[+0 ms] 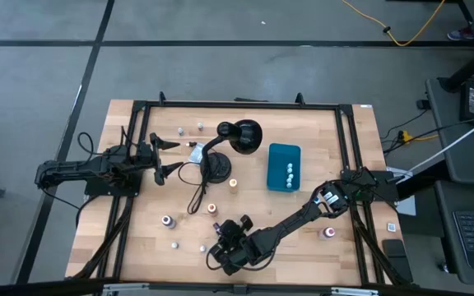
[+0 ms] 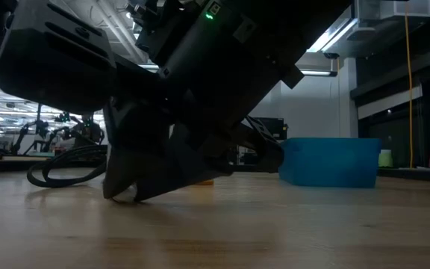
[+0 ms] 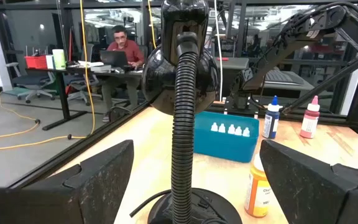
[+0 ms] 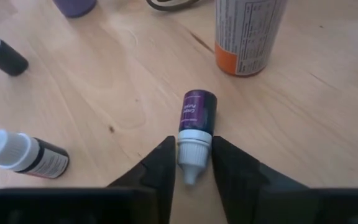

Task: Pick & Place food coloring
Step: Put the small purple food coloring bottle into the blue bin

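The right tool (image 4: 190, 163) is down on the surface (image 1: 245, 210) at about 6 o'clock in the high view, its two fingers (image 4: 161, 163) pinching the white cap of a purple bottle (image 4: 196, 124) that lies on its side on the wood. Near it stand two dark bottles with white caps, one (image 4: 27, 154) upright close by and another (image 4: 2, 55) further off; an orange-bottomed bottle (image 4: 247, 34) stands just beyond the purple one.

The left tool (image 1: 164, 158) hangs at 9 o'clock, fingers (image 3: 98, 180) spread wide and holding nothing, facing the black lamp (image 1: 230, 144) at the middle of the surface. A teal box (image 1: 284, 167) sits at about 2 o'clock from the centre, with a row of white-capped bottles (image 1: 290, 173) inside it. More bottles are scattered over the surface: a blue one (image 3: 271, 117) and a pink one (image 3: 309, 118) stand upright beside the box, a yellow one (image 3: 257, 186) stands by the lamp's base, and one (image 1: 329, 233) stands alone at 4 o'clock. A person (image 3: 122, 46) sits at a desk in the room behind.
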